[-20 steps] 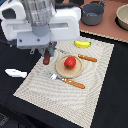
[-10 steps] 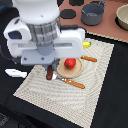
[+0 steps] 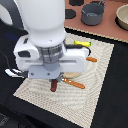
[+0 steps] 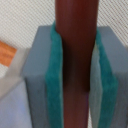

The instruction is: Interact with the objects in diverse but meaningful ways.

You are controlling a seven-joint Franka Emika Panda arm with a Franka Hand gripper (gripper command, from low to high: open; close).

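My gripper [image 4: 75,70] is shut on the brown sausage stick [image 4: 75,45], which runs upright between the teal pads [image 4: 52,85]. In the exterior view the stick [image 3: 53,86] pokes out under the gripper [image 3: 52,80], just above the beige placemat [image 3: 95,95]. The yellow banana [image 3: 82,43] lies at the mat's far edge. A white-and-blue fish-like piece [image 3: 11,73] lies off the mat at the exterior view's left. The grey pan [image 3: 92,13] stands on the brown surface behind. The arm hides the tomato.
Two orange-handled pieces lie on the mat, one [image 3: 76,84] right beside the stick and another [image 3: 91,59] farther back. A pale bowl [image 3: 122,17] sits at the back on the exterior view's right. Dark tabletop [image 3: 115,100] surrounds the mat.
The arm has moved toward the near edge of the mat with the stick still held, and it now covers the tomato.
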